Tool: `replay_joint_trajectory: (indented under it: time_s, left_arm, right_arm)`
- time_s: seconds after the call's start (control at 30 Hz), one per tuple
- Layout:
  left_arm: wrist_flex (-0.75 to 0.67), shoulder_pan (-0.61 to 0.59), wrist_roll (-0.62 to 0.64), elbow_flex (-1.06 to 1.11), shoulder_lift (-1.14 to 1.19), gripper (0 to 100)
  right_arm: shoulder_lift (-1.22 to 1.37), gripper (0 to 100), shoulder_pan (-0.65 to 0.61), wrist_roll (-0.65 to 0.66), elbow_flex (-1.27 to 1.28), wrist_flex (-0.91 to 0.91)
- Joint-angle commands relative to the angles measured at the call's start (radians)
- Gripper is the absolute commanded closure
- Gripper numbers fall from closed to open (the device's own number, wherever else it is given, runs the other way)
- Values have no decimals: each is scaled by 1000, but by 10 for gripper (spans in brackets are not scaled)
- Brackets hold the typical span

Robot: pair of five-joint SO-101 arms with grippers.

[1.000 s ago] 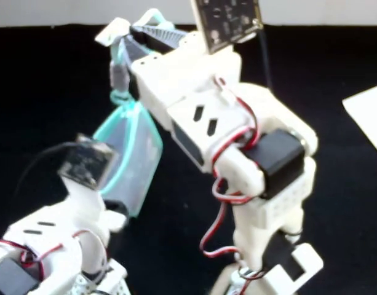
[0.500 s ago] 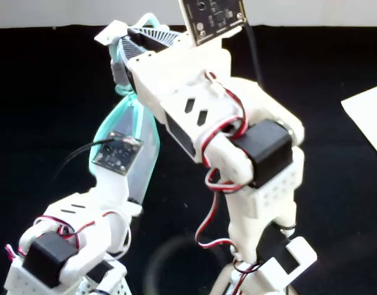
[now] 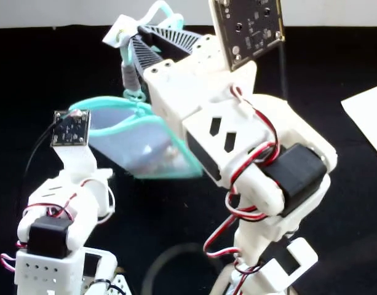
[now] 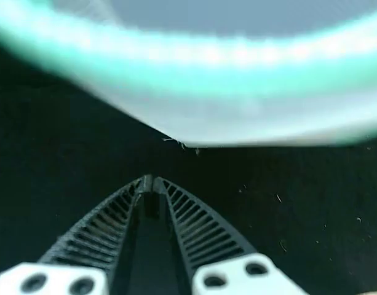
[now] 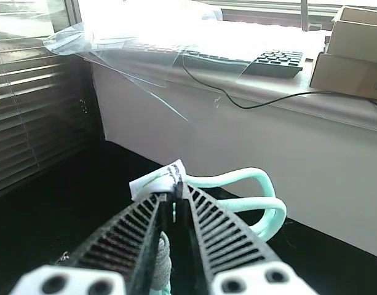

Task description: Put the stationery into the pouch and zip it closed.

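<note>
A translucent pouch (image 3: 145,144) with teal edging hangs in the air over the black table, tilted out sideways, with faint shapes of stationery (image 3: 170,157) inside it. My right gripper (image 3: 130,38) holds it from above. In the right wrist view that gripper (image 5: 174,192) is shut on the pouch's white tag (image 5: 152,181), with the teal loop (image 5: 262,200) curling just beyond. My left gripper (image 4: 149,182) sits just under the pouch's teal edge (image 4: 194,58). Its tips meet with nothing between them. The left arm's camera board (image 3: 70,128) stands beside the pouch.
A white sheet (image 3: 368,114) lies at the table's right edge. A dark cable loop (image 3: 170,258) rests near the arm bases. The right arm's bulky body (image 3: 250,153) covers the middle of the table.
The pouch has swung from hanging nearly straight down to lying out sideways. The right gripper has lifted a little with it. The left arm has drawn back and stands more upright.
</note>
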Motion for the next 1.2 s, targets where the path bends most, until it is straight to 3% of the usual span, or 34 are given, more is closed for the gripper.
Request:
replay_joint_trajectory:
  time_s: [0.0, 0.5, 0.87, 0.93, 1.07, 1.17]
  left_arm:
    - [-66, -18, -8, -4, -1, 993]
    - [-120, -13, -3, -1, 1, 993]
    - [-120, -13, -3, 24, -5, 993]
    - [-118, -13, -3, 24, -7, 993]
    - [-118, -13, -3, 24, -7, 993]
    - [-118, -13, -3, 24, -7, 993]
  right_arm:
    - [-8, 991, 8, 14, -42, 28]
    - [-1, 991, -73, 14, -39, 82]
    - [44, 971, -73, 5, -38, 255]
    - [102, 904, -48, -54, -38, 272]
    - [226, 717, 35, -325, -47, 269]
    - [286, 696, 45, -479, -48, 268]
